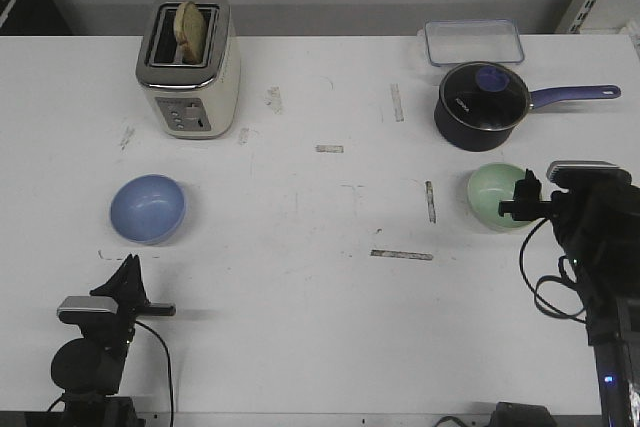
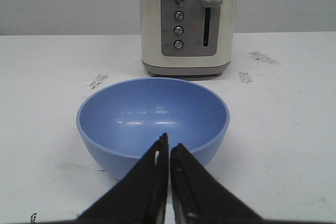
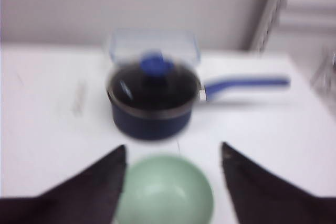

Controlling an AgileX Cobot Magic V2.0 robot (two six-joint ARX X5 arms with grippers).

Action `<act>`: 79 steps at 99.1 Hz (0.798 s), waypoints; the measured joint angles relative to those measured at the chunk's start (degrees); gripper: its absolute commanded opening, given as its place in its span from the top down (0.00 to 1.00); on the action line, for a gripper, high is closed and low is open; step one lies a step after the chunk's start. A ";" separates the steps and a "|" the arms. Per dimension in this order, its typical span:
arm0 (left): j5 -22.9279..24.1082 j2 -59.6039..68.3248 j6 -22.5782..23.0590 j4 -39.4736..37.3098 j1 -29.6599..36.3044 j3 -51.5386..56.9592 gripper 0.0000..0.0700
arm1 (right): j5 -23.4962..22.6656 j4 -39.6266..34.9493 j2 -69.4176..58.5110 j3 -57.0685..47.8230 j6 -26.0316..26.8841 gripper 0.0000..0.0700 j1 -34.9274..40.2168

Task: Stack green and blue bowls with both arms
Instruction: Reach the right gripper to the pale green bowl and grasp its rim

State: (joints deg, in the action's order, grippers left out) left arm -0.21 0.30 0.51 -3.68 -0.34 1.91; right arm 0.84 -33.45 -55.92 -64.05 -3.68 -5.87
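The blue bowl (image 1: 148, 208) sits on the white table at the left, upright and empty; it also shows in the left wrist view (image 2: 152, 121). My left gripper (image 1: 128, 272) is shut and empty, low near the front edge, just short of the blue bowl; its tips (image 2: 169, 148) point at the bowl's near wall. The green bowl (image 1: 497, 193) sits at the right, in front of the saucepan; it also shows in the right wrist view (image 3: 165, 192). My right gripper (image 1: 525, 194) is open, hovering over the green bowl's right side, its jaws (image 3: 173, 153) well above the bowl.
A cream toaster (image 1: 188, 67) with bread stands at the back left. A dark navy saucepan (image 1: 483, 99) with glass lid and a clear lidded container (image 1: 473, 41) stand at the back right. Tape marks (image 1: 402, 254) lie on the table's middle.
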 measured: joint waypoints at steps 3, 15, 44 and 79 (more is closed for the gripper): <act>0.00 0.00 0.00 0.00 0.00 0.00 1.00 | -0.09 -0.83 -1.38 0.00 -0.52 0.14 -1.16; 0.00 0.00 0.00 0.00 0.00 0.00 1.00 | -2.29 -2.93 -6.23 0.00 -2.47 0.11 -5.84; -0.02 0.00 0.00 0.00 0.00 0.00 1.00 | -10.36 -1.22 -19.32 0.00 -5.18 0.12 -13.05; -0.02 0.00 0.00 0.00 0.00 0.00 1.00 | -11.37 3.30 -34.18 0.00 -5.49 0.49 -13.62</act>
State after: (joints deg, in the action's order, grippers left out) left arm -0.23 0.30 0.51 -3.68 -0.34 1.91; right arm -10.52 -30.15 -90.11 -64.05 -9.17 -19.49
